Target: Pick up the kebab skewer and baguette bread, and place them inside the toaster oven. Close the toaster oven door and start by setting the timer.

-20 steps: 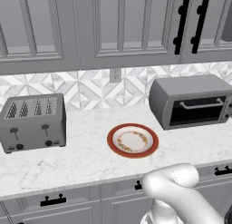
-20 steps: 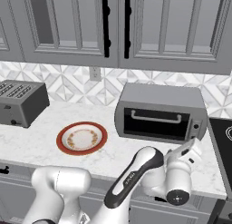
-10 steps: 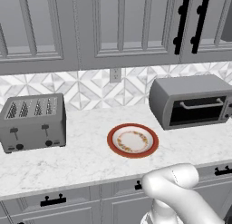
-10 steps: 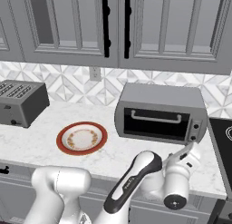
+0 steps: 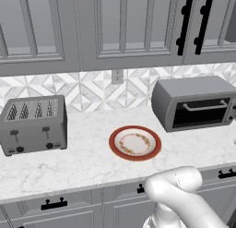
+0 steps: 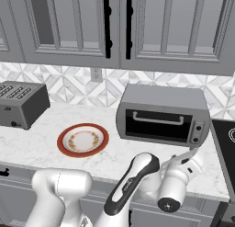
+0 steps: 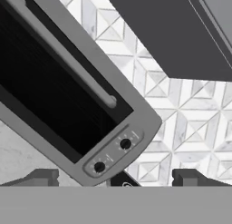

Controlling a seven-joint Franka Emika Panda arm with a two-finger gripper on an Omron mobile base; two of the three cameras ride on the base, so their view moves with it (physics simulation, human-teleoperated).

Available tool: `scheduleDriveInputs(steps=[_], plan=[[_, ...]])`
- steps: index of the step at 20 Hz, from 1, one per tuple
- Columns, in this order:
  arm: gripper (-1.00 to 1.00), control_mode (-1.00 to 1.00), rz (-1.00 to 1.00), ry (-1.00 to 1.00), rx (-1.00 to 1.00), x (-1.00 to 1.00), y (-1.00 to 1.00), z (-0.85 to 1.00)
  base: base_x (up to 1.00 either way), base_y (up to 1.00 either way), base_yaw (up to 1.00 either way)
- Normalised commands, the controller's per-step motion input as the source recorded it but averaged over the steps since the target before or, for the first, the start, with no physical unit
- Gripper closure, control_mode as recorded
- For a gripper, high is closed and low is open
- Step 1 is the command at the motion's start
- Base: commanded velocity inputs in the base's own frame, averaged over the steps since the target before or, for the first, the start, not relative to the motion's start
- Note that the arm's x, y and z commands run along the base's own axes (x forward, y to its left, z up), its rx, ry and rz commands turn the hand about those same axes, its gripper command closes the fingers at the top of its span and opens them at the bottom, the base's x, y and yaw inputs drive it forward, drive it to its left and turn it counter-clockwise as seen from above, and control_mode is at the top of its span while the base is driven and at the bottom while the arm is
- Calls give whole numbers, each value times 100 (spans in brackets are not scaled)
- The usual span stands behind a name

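The toaster oven (image 5: 193, 102) (image 6: 163, 116) stands on the counter at the right. Its dark glass door (image 6: 158, 126) (image 7: 41, 96) is closed, the silver bar handle (image 6: 158, 119) (image 7: 63, 51) across its top. My gripper (image 6: 188, 155) (image 7: 115, 178) is open and holds nothing. It hovers just in front of the oven's lower right corner, facing the two dark knobs (image 7: 125, 144) on the control panel. The kebab skewer and the baguette bread are out of view.
A red-rimmed plate (image 5: 113, 141) (image 6: 61, 141) lies bare in the middle of the counter. A grey four-slot toaster (image 5: 32, 123) (image 6: 20, 104) stands at the left. A black stovetop (image 6: 225, 143) adjoins the counter on the right. Cabinets hang above.
My wrist has dropped slightly and drifted left in front of the oven. The oven door, plate and toaster stand as before.
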Motion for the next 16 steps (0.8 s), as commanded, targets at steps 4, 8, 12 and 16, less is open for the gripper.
scheduleDriveInputs(steps=[4,8,12,16], plan=[[-100,-100,-11,-6,14,0,0,0,0,0,0],[-100,-100,-1,-6,9,0,0,1,0,0,0],[-100,-100,0,-4,5,0,0,0,0,0,0],[-100,-100,0,-1,6,0,0,-1,0,0,0]])
